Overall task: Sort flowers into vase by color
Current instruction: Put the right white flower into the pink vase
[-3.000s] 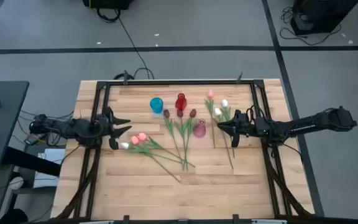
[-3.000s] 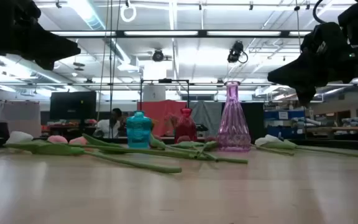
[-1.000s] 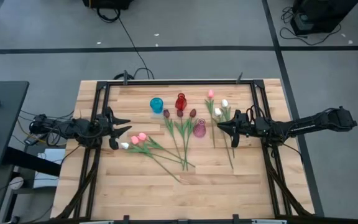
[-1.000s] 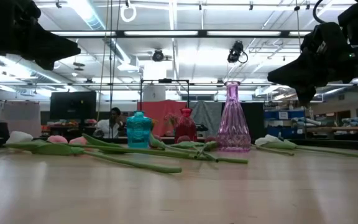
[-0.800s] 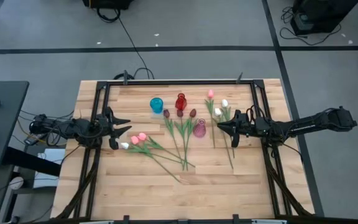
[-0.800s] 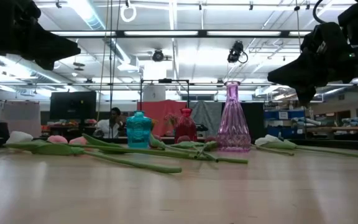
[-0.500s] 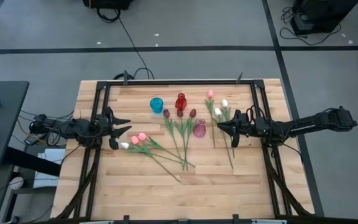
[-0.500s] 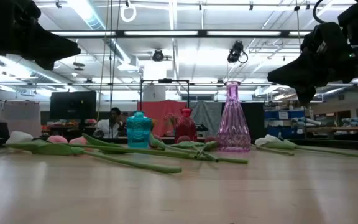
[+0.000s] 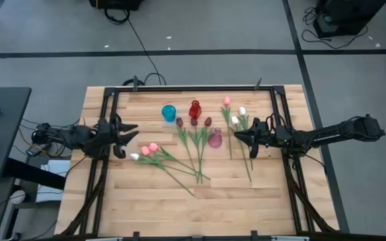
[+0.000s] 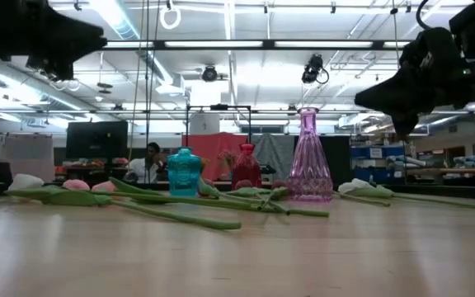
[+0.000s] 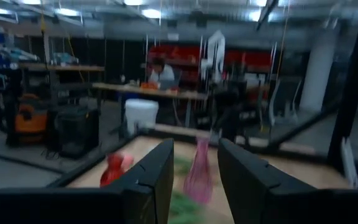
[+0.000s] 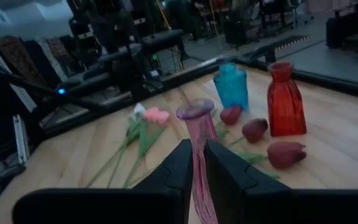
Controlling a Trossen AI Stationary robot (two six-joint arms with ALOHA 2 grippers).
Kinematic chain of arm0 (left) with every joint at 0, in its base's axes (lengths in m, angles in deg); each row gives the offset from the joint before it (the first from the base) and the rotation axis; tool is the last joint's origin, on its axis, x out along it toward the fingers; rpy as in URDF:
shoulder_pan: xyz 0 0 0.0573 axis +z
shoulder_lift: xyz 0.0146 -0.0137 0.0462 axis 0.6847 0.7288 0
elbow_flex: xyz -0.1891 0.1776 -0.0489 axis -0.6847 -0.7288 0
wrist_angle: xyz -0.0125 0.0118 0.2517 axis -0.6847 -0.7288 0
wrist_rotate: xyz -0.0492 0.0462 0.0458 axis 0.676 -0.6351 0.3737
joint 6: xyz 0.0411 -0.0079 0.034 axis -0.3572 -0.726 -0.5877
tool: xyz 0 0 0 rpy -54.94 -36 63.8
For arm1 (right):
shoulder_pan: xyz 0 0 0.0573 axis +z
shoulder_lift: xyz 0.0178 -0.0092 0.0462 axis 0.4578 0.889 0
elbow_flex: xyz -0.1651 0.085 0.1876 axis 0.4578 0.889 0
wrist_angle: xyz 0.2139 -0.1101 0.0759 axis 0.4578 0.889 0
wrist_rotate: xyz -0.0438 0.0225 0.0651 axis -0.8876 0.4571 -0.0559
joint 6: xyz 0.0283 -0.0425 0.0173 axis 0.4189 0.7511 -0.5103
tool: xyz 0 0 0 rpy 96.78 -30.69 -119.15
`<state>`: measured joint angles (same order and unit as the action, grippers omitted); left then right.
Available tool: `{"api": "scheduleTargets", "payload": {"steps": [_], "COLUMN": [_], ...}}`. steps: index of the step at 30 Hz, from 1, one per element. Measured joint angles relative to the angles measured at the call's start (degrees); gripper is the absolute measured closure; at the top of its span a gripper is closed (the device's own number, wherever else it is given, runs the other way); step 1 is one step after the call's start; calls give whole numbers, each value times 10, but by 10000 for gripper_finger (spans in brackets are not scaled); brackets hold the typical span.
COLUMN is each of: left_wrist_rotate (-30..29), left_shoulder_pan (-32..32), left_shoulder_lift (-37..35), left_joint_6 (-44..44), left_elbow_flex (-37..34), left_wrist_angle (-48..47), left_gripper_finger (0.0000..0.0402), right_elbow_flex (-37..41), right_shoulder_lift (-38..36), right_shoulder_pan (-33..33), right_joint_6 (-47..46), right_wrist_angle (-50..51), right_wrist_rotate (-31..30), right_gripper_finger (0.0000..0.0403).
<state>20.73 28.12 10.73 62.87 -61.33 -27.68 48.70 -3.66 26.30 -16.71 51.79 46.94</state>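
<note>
Nine flowers (image 9: 194, 137) lie flat on the table (image 9: 260, 201) and no vase has one yet. What can go wrong for you from here?

— Mostly the stems. Left of the pink vase (image 9: 215, 138), two pink heads and one white head lie close together. Their stems cross the stems of the three dark red ones, which lie just beside this vase. If you pull one stem, I think it can drag a neighbour with it, or you lift two colours at once.

And on the other side of the pink vase?

— One pink and two white flowers are there, again near each other, so you have the same danger. Also the pink vase is tall and narrow. I judge that a long stem swung low, or an arm passing close, can tip it. The red vase (image 9: 194, 109) and the blue vase (image 9: 169, 112) stand behind the pink one, near each other, so a wide move there can knock both.

How are the grippers now?

— The left gripper (image 9: 129, 138) is well to the left of the pink vase, near the pink and white heads. Its fingers stand clearly apart and they hold nothing. The right gripper (image 9: 236, 136) is just to the right of the pink vase and high above the table. Its fingers leave only a narrow slit, and they also hold and touch nothing. You would need to open it wider before it goes down to a stem.
</note>
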Motion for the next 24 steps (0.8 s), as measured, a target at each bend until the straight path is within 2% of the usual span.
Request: {"api": "scheduleTargets", "payload": {"steps": [6, 15, 21, 24], "left_wrist_rotate": [0, 0, 0, 0], "left_shoulder_pan": [0, 0, 0, 0], "left_shoulder_lift": [0, 0, 0, 0], "left_joint_6": [0, 0, 0, 0], "left_elbow_flex": [0, 0, 0, 0], "left_wrist_angle": [62, 131, 134, 132], "left_gripper_finger": [271, 271, 271, 271], "right_elbow_flex": [0, 0, 0, 0], "right_shoulder_lift": [0, 0, 0, 0], "right_shoulder_pan": [0, 0, 0, 0], "right_joint_6": [65, 46, 45, 42], "right_wrist_angle": [-78, -157, -181, -198], "right_wrist_rotate": [2, 4, 3, -40], "right_gripper_finger": [346, 346, 346, 346]}}
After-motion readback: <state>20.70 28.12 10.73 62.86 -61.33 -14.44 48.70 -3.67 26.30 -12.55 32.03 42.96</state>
